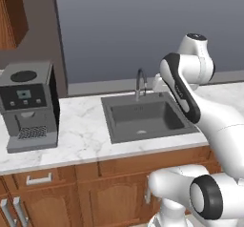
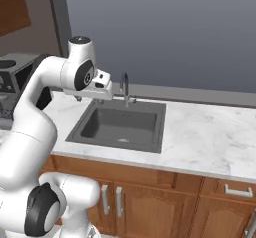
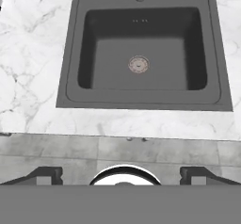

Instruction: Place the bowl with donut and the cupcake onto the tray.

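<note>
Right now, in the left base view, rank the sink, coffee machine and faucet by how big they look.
1. sink, widest.
2. coffee machine, close behind; it sits nearer the camera, so this ranking is unsure.
3. faucet, clearly smallest.

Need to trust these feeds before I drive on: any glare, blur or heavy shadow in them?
Left base view: even, flat light, no glare; the sink basin is dim but readable. Right base view: the same, with the faucet slightly soft. Hand view: sharp on the drain, with soft shading along the basin walls.
</note>
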